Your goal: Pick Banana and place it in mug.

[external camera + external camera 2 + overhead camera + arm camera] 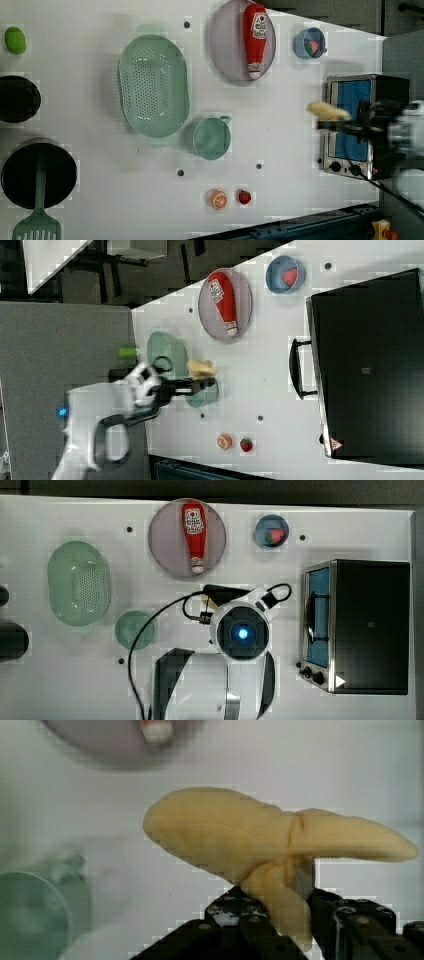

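The banana (pixel 225 832), a pale-yellow toy with peel flaps, is clamped between my gripper's (pixel 280 907) black fingers and held above the white table. In the left view the banana (pixel 327 111) hangs in front of the toaster oven, well to the right of the mug (pixel 212 138). The right view has the banana (pixel 201 368) just above the gripper (pixel 202 384), with the teal-green mug (pixel 204 396) partly hidden behind the fingers. My wrist covers the grip in the top view, where the mug (pixel 135 629) stands to the left of the arm. The mug (pixel 30 915) also appears blurred in the wrist view.
A toaster oven (pixel 367 625) stands at the top view's right. A ketchup bottle (pixel 194 535) lies on a grey plate (pixel 165 545), and a blue bowl (pixel 271 531) holds a strawberry. Beside the mug is a pale-green colander (pixel 79 582). An orange slice (pixel 218 199) and a strawberry (pixel 244 197) lie near the table edge.
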Controlling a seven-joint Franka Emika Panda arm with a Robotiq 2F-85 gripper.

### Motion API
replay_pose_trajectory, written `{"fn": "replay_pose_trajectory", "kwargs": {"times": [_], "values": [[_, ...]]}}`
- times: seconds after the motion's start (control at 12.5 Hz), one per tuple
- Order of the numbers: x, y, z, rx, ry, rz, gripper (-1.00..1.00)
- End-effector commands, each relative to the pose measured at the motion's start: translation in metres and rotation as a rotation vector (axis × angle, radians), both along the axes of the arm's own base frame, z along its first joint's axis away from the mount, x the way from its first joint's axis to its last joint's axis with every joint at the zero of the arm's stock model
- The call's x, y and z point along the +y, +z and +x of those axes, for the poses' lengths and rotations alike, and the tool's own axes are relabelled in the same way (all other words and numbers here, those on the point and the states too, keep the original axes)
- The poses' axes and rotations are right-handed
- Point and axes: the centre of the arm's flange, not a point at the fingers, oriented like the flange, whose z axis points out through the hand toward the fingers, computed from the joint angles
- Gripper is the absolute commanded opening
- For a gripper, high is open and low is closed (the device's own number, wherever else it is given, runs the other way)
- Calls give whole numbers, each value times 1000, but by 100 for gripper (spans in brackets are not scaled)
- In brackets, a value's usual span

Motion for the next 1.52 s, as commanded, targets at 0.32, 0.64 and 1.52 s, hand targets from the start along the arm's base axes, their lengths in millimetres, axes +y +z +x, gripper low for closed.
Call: {"fn": "replay_pose_trajectory", "kwargs": {"times": [0.32, 0.64, 1.52], "values": [[89, 45, -22, 114, -117, 51, -37], [176, 38, -37, 125, -272, 81, -37], [271, -65, -30, 65, -432, 17, -37]]}}
